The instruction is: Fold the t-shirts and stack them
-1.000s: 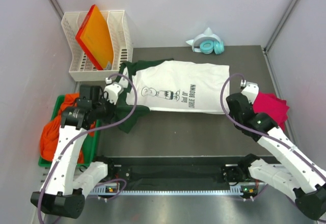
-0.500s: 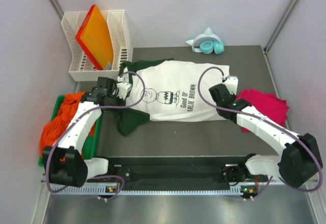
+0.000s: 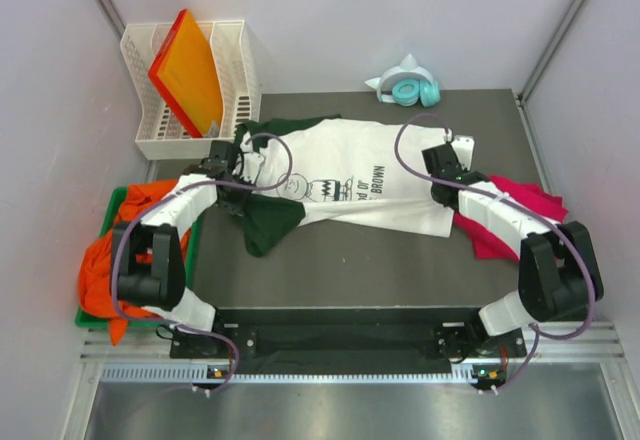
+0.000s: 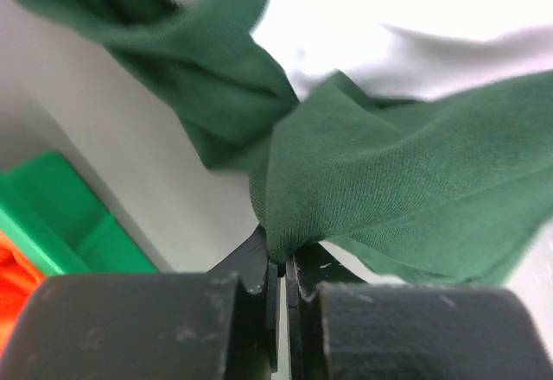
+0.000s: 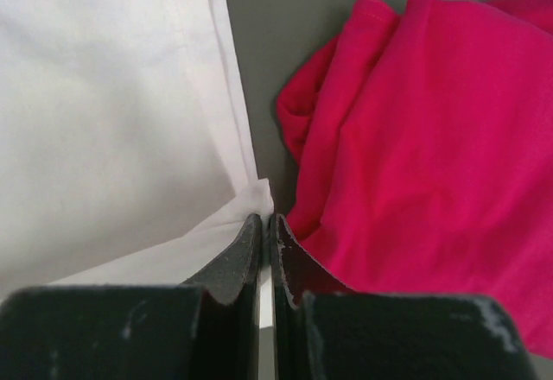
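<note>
The white t-shirt [image 3: 365, 182] lies spread mid-tabletop [image 3: 350, 260], folding barely begun. The left claw [image 4: 278, 263] pinches its green sleeve [image 4: 406, 190], and the right claw [image 5: 266, 224] its hem corner [image 5: 255, 197]. The pink t-shirt [image 3: 525, 210] at right lies loosely folded, the orange t-shirt [image 3: 100, 260] at left lies crumpled, and nothing is stacked.

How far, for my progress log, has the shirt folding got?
Done: the pink shirt at right looks loosely folded, nothing stacked. In hand: the white shirt lies on the table, the left gripper shut on its green sleeve, the right gripper shut on its hem corner. Left: finishing that fold, then the orange shirt in the green bin.
</note>
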`<state>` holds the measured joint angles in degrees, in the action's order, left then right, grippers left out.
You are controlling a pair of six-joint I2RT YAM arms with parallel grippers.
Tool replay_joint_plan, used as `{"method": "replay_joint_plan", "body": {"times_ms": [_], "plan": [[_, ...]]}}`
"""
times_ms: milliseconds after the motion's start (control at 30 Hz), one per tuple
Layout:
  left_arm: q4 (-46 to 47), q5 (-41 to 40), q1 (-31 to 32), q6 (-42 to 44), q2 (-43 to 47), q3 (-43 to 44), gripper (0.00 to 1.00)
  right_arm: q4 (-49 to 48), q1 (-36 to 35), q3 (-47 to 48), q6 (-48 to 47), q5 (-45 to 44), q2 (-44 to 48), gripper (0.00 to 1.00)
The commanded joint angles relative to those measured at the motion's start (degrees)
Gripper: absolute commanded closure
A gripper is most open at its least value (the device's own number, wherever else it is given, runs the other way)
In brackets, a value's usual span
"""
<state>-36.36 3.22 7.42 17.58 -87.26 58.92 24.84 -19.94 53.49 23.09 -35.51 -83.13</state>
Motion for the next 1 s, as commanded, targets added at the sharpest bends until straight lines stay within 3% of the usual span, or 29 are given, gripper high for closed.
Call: {"method": "replay_joint_plan", "body": {"times_ms": [0,367,967], "plan": [[7.4,-2.7,-0.2,-2.1,-4.4,5.0,1.00,-4.3,2.5,4.0,-2.3,0.5,-3.8,1.00],[12.6,-8.6,-0.2,-5.2,-14.0,14.4,1.00,-6.5,2.8,8.7,-1.9,2.5,-12.2,1.00],[14.4,-9.0,-0.2,-7.0,-24.7,22.9,1.00,-3.7,3.4,17.3,-0.4,1.8,-23.6,1.00]]}}
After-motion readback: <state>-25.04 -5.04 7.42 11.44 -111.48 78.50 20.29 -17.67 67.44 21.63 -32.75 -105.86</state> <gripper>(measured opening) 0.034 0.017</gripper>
